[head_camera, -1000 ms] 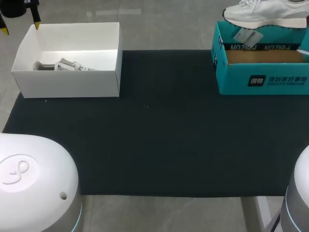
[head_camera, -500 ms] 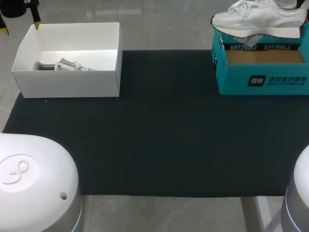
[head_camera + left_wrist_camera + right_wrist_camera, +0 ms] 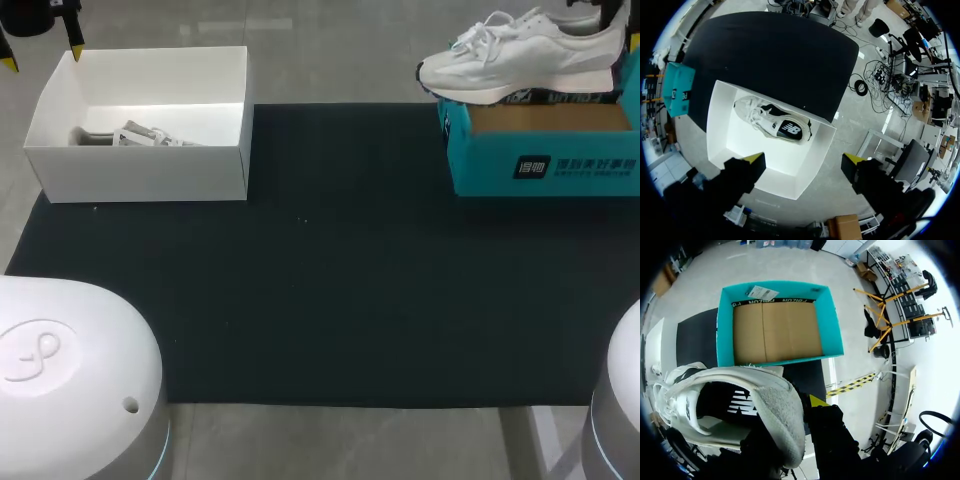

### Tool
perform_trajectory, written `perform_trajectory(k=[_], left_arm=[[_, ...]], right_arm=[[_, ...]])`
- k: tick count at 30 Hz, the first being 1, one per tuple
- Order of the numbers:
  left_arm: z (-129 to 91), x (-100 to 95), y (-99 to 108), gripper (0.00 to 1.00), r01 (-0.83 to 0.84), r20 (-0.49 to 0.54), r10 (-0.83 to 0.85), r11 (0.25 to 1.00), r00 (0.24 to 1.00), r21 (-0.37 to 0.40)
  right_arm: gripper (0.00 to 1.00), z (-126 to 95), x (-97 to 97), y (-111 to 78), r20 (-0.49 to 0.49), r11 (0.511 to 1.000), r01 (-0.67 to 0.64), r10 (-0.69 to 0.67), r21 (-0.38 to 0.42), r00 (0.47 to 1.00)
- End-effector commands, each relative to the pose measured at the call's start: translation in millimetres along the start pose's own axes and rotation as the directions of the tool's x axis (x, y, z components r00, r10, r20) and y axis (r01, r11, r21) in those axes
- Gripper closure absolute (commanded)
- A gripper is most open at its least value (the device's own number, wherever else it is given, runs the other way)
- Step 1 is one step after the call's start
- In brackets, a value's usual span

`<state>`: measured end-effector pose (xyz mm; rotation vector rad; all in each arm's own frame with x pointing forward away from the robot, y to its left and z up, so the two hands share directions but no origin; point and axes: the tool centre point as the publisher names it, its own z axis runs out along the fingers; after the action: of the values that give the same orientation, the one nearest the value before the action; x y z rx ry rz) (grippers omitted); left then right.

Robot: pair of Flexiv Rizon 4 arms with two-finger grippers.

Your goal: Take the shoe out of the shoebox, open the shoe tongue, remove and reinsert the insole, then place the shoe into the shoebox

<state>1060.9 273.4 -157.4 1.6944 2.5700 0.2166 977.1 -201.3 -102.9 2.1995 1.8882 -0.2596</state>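
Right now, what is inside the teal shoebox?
The teal shoebox holds a cardboard liner and a paper tag at one end. The white shoe above hides its far rim from the head view.

Shifted the white shoe (image 3: 520, 60) left across the upper right of the frame, toe now jutting past the left wall of the teal box (image 3: 545, 165), hiding the paper tag (image 3: 762, 291) from the head view.

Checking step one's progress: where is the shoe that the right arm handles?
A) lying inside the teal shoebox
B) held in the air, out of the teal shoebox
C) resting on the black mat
B: the right gripper holds the shoe by its heel, clear of the teal shoebox, whose cardboard floor shows bare.
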Motion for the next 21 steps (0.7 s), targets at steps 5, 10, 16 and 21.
perform_trajectory(k=[5, 10, 16, 21], left_arm=[[-0.8, 0.1, 0.1, 0.0, -0.001, -0.003, 0.001, 1.0, 1.0, 0.0], [-0.8, 0.1, 0.1, 0.0, -0.001, -0.003, 0.001, 1.0, 1.0, 0.0], [-0.8, 0.1, 0.1, 0.0, -0.001, -0.003, 0.001, 1.0, 1.0, 0.0], [-0.8, 0.1, 0.1, 0.0, -0.001, -0.003, 0.001, 1.0, 1.0, 0.0]], right_arm=[[1.0, 0.8, -2.5, -5.9, -0.007, 0.953, -0.003, 0.001, -0.304, 1.0], [1.0, 0.8, -2.5, -5.9, -0.007, 0.953, -0.003, 0.001, -0.304, 1.0], [1.0, -7.0, 19.8, -32.4, -0.029, 0.967, 0.028, -0.037, -0.254, 0.999], [1.0, -15.8, 40.4, -57.8, -0.06, 0.974, 0.031, -0.045, -0.223, 0.997]])
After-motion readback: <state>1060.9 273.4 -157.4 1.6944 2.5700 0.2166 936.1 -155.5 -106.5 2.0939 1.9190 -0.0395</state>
